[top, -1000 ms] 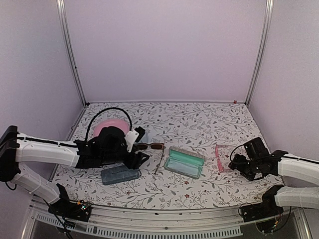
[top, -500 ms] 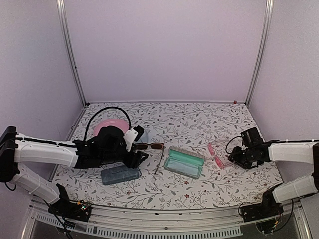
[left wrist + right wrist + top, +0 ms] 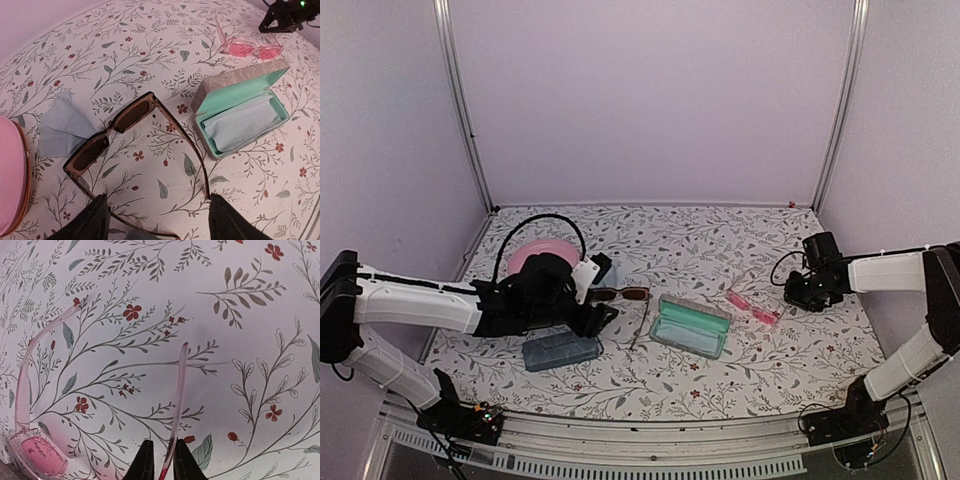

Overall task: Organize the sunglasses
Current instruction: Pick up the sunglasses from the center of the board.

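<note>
Now the right gripper [image 3: 160, 460] pinches 1 temple of the pink sunglasses [image 3: 36, 450]; the left gripper [image 3: 159, 210] hangs spread over the brown-lensed sunglasses [image 3: 112, 135]. Nearby: 1 open case [image 3: 690, 325], 1 closed case [image 3: 560, 351].

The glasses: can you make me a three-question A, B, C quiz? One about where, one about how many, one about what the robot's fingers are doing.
1. Where are the pink glasses? A on the table, outside the green case; B inside it; C on a plate.
2. How many pairs of glasses are there? A one; B two; C four.
3. The right fingers are: A spread wide; B pinching an arm of the pink glasses; C holding a cloth.
Answers: 1 A, they lie on the flowery table; 2 B, the pink glasses and the brown glasses; 3 B, the thin pink arm sits between them.
</note>
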Action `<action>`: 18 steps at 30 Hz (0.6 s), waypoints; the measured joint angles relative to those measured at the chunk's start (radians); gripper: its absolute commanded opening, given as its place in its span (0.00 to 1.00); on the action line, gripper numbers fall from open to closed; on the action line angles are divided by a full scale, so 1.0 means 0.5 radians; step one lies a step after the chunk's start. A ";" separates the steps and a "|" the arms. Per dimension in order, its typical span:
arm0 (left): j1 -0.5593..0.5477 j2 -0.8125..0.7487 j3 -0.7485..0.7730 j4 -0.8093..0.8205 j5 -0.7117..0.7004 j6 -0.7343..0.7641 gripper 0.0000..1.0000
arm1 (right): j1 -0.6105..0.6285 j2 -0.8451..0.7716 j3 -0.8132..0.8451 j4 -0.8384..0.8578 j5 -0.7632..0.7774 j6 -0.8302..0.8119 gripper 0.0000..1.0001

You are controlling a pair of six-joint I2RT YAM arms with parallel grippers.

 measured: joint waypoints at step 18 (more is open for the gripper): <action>0.003 0.048 0.100 -0.002 -0.002 0.015 0.80 | -0.038 0.033 0.423 -0.153 0.098 -0.236 0.00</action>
